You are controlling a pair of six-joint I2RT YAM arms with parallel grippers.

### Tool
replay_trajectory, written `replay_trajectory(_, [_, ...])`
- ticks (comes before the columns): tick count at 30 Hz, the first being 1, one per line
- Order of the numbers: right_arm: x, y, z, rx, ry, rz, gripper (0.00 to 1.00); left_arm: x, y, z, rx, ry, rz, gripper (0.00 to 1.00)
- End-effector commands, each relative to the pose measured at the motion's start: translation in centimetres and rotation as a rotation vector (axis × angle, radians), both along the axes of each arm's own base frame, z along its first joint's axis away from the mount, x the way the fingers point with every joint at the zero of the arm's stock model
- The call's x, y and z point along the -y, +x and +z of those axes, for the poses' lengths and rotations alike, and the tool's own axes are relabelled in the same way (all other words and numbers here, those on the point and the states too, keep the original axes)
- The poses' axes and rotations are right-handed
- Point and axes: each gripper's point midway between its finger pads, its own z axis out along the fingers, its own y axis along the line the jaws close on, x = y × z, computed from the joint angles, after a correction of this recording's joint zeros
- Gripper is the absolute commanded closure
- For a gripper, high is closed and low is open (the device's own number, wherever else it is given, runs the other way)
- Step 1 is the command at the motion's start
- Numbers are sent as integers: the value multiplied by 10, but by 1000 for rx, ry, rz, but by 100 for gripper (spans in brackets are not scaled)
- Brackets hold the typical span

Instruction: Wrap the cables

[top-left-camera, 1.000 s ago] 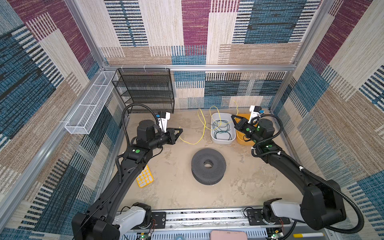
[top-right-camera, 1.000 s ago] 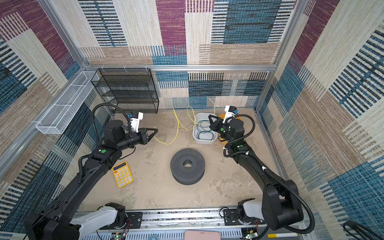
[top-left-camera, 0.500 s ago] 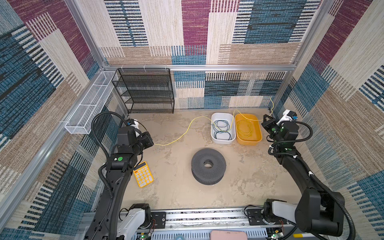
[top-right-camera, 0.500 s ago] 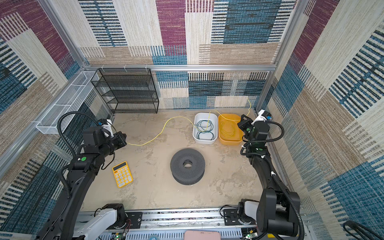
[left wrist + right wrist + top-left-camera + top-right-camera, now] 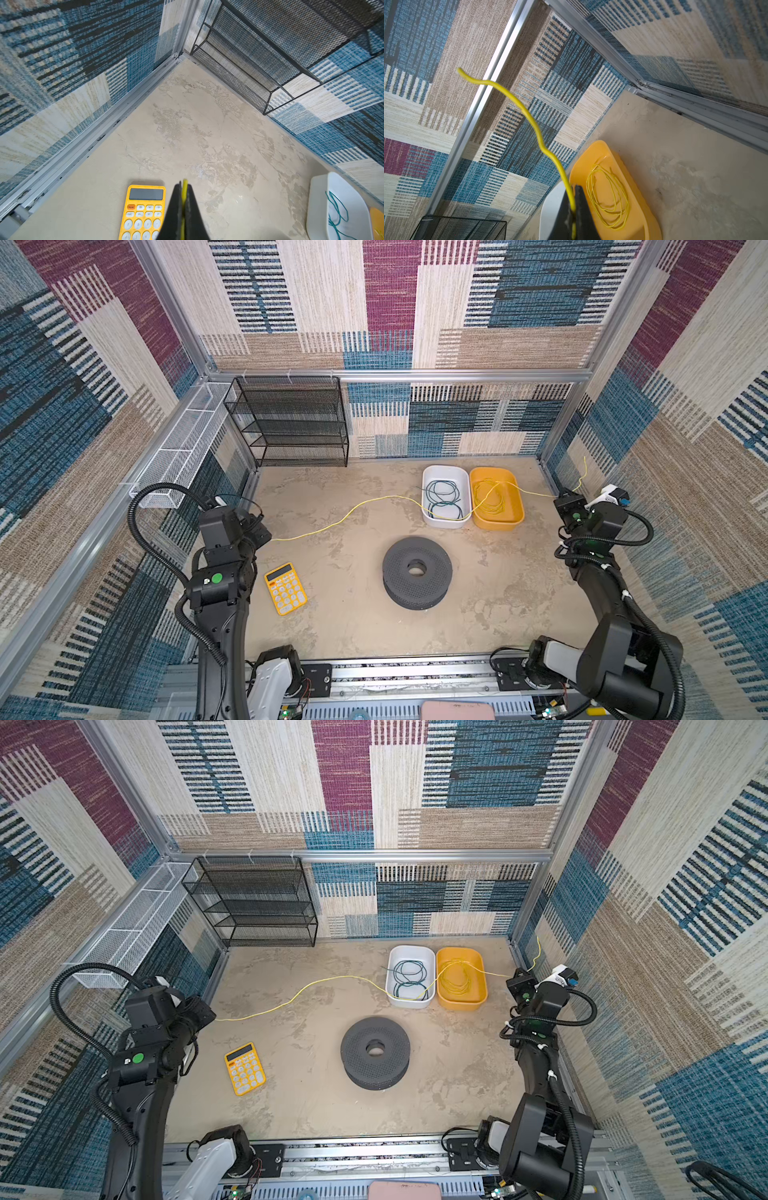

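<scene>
The left pincer [image 5: 183,187] is pressed together on the yellow cable [image 5: 390,497], by the left edge of the desk [image 5: 353,626]. The right pincer [image 5: 574,188] pinches the same cable near the far right corner, and a free tail curls up past it along the wall. Between the two, the cable crosses the white bin [image 5: 444,467] and passes over the yellow bin [image 5: 498,526], both at the far edge. The green cable [image 5: 444,501] lies looped in the white bin. A black spool [image 5: 395,568] sits mid-desk, with a yellow calculator [image 5: 286,588] near the left edge and a black mesh rack [image 5: 291,423] in the far left corner. Patterned woven panels wall the desk.
</scene>
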Motion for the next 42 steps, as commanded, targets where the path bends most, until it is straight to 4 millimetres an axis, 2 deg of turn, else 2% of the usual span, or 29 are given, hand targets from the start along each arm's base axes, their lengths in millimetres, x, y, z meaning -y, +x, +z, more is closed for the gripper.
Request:
replay_trajectory(1, [13, -3, 4, 44, 22, -26, 100, -12, -7, -10, -30, -8, 67, 100])
replay_trajectory(4, [21, -3, 7, 50, 28, -31, 100, -9, -6, -23, -49, -43, 61, 100])
replay_trajectory(9, [16, -2, 19, 75, 25, 0, 100, -4, 1, -30, -48, -73, 23, 100])
replay_trajectory(11, [9, -2, 21, 93, 39, 35, 100, 10, 12, -36, -38, -153, -38, 100])
replay_trajectory(13, [-1, -3, 22, 109, 55, 70, 100, 36, 28, -39, -2, -276, -163, 100])
replay_trajectory(16, [-16, -4, 22, 107, 45, 103, 100, 50, 42, -50, -12, -345, -216, 100])
replay_trajectory(19, [-28, -5, 22, 105, 31, 131, 100, 52, 50, -60, -10, -367, -221, 100])
replay_trajectory(25, [-26, -6, 30, 107, -6, 115, 100, 39, 59, -71, 0, -357, -147, 100])
replay_trajectory(30, [-27, -4, 40, 122, -13, 124, 100, 34, 67, -88, -26, -360, -129, 100])
replay_trajectory(35, [-38, -1, 45, 123, -22, 155, 100, 34, 77, -99, -57, -369, -141, 100])
replay_trajectory(37, [-44, 1, 45, 117, -30, 169, 100, 34, 78, -101, -66, -375, -143, 94])
replay_trajectory(38, [-47, 1, 44, 116, -29, 175, 100, 34, 79, -99, -62, -375, -147, 87])
replay_trajectory(42, [-52, 1, 47, 124, -29, 173, 100, 44, 81, -83, -58, -361, -229, 44])
